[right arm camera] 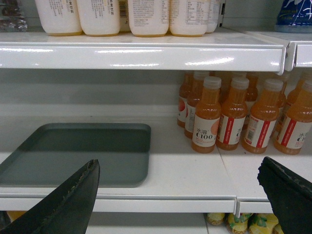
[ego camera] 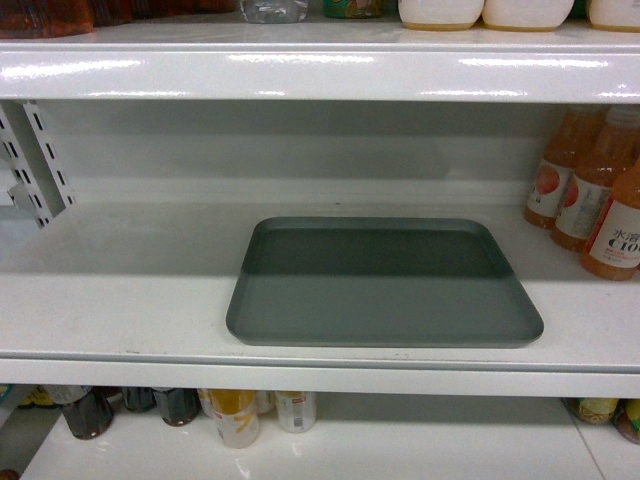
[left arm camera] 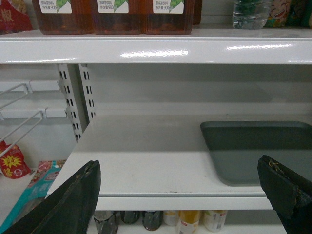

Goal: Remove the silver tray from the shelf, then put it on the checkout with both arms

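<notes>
1. The silver tray (ego camera: 384, 283) lies flat on the middle shelf (ego camera: 120, 300), its near edge just behind the front lip and its far half in shadow; nothing touches it.
2. The left gripper (left arm camera: 187, 195) and right gripper (right arm camera: 185, 195) both hang in front of the shelf lip with fingers spread wide, holding nothing. Neither arm shows in the head view.
3. The step in hand looks like the approach: each gripper should probably slide in level at its own end of the tray and pinch the low rim evenly, so the tray lifts without tilting.
4. Orange juice bottles (right arm camera: 207, 117) stand near the tray's right end, crowding the right arm.
5. The upper shelf board (ego camera: 320, 72) limits lifting height.
6. The slotted upright (left arm camera: 75, 100) stands well left of the tray.
7. The checkout is not in view.
</notes>
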